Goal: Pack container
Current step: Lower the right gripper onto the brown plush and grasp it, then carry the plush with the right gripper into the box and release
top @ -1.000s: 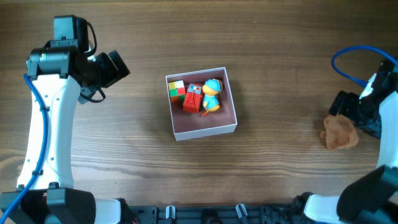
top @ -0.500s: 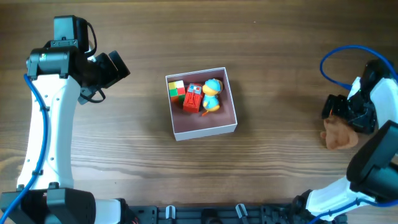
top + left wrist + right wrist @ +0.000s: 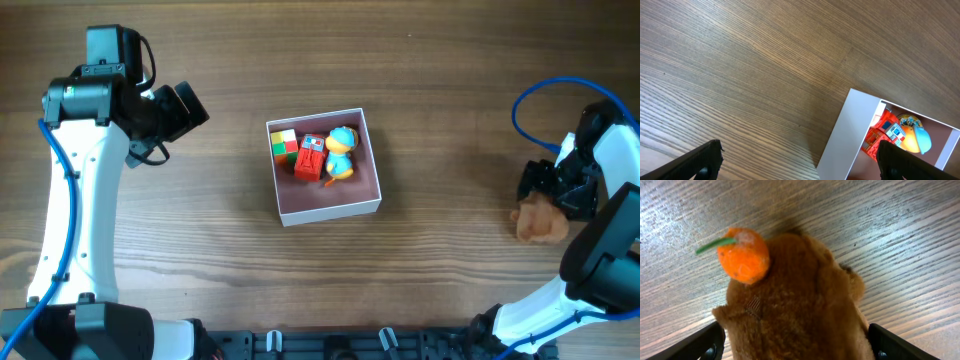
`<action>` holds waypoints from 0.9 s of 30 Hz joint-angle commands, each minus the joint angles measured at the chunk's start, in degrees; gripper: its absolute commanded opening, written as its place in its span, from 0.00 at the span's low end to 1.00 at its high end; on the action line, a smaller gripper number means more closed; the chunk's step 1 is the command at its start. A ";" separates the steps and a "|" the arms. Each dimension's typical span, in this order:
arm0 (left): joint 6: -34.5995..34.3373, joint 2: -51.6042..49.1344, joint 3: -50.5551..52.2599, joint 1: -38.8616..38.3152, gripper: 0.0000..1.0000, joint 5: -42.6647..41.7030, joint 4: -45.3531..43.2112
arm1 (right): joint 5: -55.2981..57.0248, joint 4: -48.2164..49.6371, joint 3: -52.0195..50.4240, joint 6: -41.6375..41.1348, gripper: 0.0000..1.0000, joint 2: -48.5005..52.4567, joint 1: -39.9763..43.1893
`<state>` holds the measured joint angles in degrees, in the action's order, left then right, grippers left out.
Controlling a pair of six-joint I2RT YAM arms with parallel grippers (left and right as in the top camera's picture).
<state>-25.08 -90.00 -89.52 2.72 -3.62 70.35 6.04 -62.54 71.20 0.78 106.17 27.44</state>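
The container (image 3: pixel 330 207), a shallow square box with white walls and a pink inside, sits mid-table and shows in the left wrist view (image 3: pixel 847 131). It holds a colour cube (image 3: pixel 284 145), a red block toy (image 3: pixel 311 158) and a yellow-and-blue duck toy (image 3: pixel 341 152). A brown plush toy (image 3: pixel 541 222) with an orange ball on it (image 3: pixel 743 261) lies at the far right. My right gripper (image 3: pixel 545 190) is open with its fingers on either side of the plush (image 3: pixel 795 320). My left gripper (image 3: pixel 185 108) is open and empty, left of the container.
The wooden table (image 3: pixel 450 90) stretches around the box. A blue cable (image 3: pixel 545 95) loops above the right arm. A black rail (image 3: pixel 330 345) runs along the front edge.
My right gripper has moved left and down over the plush toy, which now sits between its fingers and has shifted slightly left. The left arm has not moved.
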 commanded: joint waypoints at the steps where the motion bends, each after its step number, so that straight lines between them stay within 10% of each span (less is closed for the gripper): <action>1: 1.11 0.20 -0.15 0.35 1.00 -0.87 0.15 | 0.33 0.50 -3.10 0.15 0.91 1.01 0.39; 6: 1.11 0.20 -0.15 0.35 1.00 -0.85 0.13 | 0.02 2.38 -5.51 0.09 0.84 0.98 0.39; 21: 1.09 0.20 -0.15 0.35 1.00 -0.87 0.11 | -3.87 2.75 -3.17 -3.96 0.04 0.66 0.13; 27: 1.09 0.20 -0.15 0.35 1.00 -0.87 0.15 | -8.50 -0.70 3.82 -3.41 0.04 -3.30 -3.87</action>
<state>-25.08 -90.00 -89.52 2.72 -3.62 70.35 2.07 -62.13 69.97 -2.09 106.17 26.57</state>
